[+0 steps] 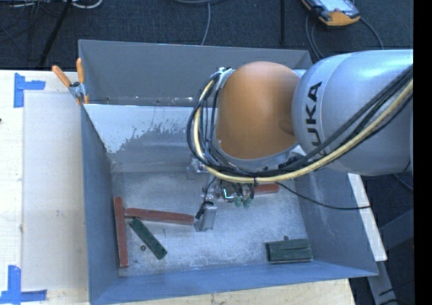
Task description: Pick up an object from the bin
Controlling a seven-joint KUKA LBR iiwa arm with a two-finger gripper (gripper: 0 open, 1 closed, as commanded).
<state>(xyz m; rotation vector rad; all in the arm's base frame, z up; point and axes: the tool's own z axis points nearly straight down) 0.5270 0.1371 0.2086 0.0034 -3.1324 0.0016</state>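
I count three red sticks (121, 233), one green stick (147, 238) and one dark block (289, 251). The gripper (206, 217) is at the right end of the crosswise stick (158, 214), whose axis runs left-right. I cannot tell if the gripper is open or closed.

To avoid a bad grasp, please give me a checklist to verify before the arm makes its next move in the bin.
1. Gripper is at the right end of the flat-lying brown stick: ok.
2. Brown stick held by gripper: cannot tell.
3. Its left end free of the second brown stick: cannot tell.
4. Green bar apart from gripper: ok.
5. Green block apart from gripper: ok.
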